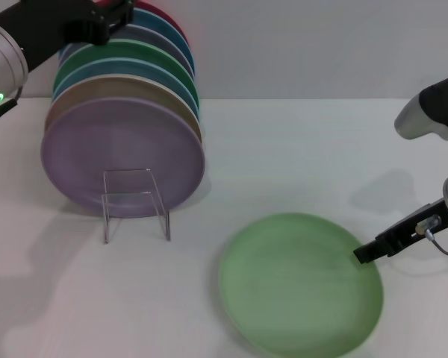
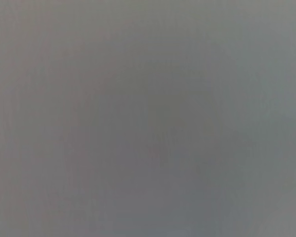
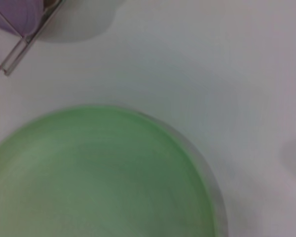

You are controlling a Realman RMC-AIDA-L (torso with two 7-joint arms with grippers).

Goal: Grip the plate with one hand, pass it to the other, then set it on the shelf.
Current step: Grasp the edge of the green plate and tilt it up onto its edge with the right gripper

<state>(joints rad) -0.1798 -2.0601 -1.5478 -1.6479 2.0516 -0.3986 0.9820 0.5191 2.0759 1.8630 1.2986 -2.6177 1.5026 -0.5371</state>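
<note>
The round, matte, pale mint-green plastic plate (image 1: 300, 283) lies flat on the white table (image 1: 299, 149) at the near right. It looks light and stiff, unlikely to break, but its smooth face may be slippery and, lying flat, it offers only the shallow rim to pinch; the rim on the side facing the right arm seems the best hold. The right gripper (image 1: 366, 252), black and two-fingered on a silver-grey arm with a thin cable, sits at that right-hand rim, its tip touching or just over the edge; whether its fingers are parted or closed I cannot tell. Its wrist camera looks down on the plate (image 3: 98, 177) just beneath.

Farther back on the left stands the small metal wire rack (image 1: 134, 203), holding a row of upright plates with a lavender plate (image 1: 123, 156) foremost. The left gripper (image 1: 104, 21), black on a thick white and silver arm, hangs above that stack, well apart from the mint plate; its finger state is not discernible.
</note>
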